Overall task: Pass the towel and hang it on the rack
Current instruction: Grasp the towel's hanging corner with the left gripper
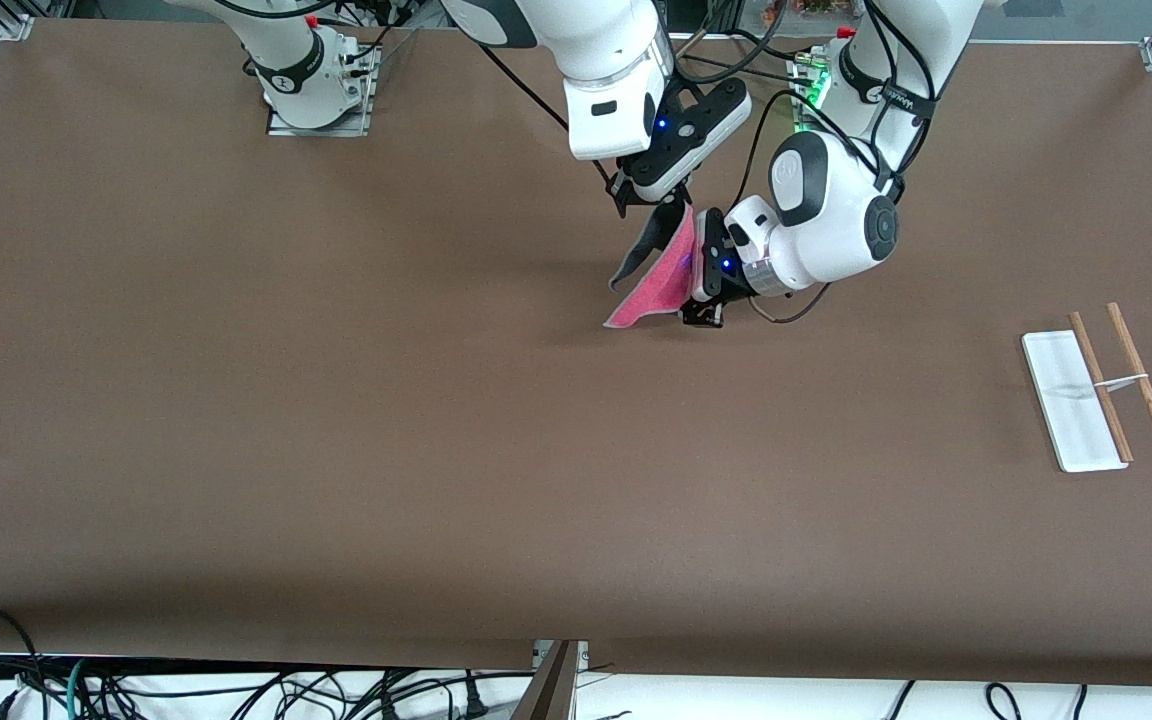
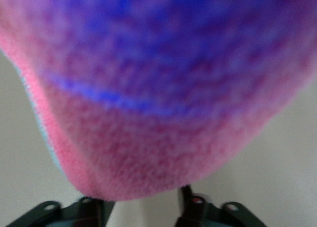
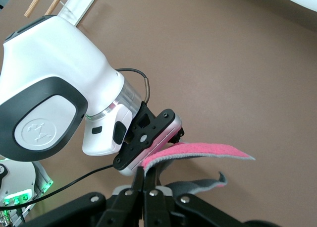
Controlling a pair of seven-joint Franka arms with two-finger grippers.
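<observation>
Brown table (image 1: pixel 336 450) lies under the towel (image 1: pixel 658 280), pinched tight in the right gripper (image 1: pixel 678 205) up in the air. The left gripper (image 1: pixel 698 285), pressed against it, has not grabbed yet. If the right one lets go too soon, the towel could drop, well apart from the rack (image 1: pixel 1101 390).

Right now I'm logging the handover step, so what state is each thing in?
towel: hanging in the air over the table, pinched at its top edge by the right gripper.
right gripper: shut on the towel.
left gripper: pressed against the towel's side, grip not closed yet.
rack: at the left arm's end of the table, nothing hung on its rods.
</observation>
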